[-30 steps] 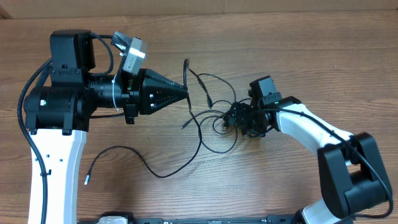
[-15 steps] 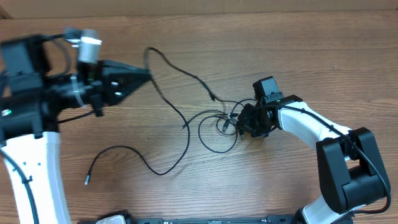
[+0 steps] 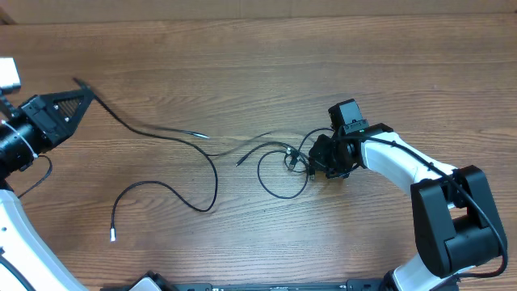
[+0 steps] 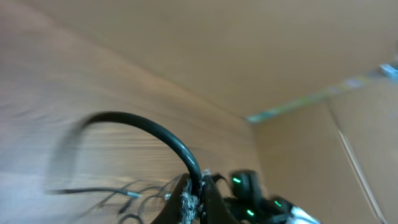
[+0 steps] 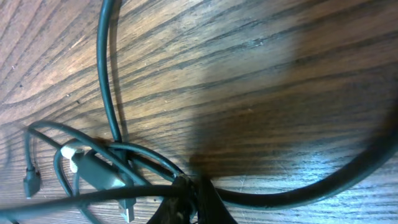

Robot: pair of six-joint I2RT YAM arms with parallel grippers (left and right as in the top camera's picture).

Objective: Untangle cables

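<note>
The overhead view looks straight down on the table [image 3: 242, 48]; the right wrist view sits low and close, the left one high up, sharing its cables [image 3: 292, 155].

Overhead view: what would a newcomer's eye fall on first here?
The left gripper, at the far left edge, is shut on one thin black cable that stretches in a long line across the wooden table. At centre right, the right gripper is shut on the small tangle of cables.
</note>
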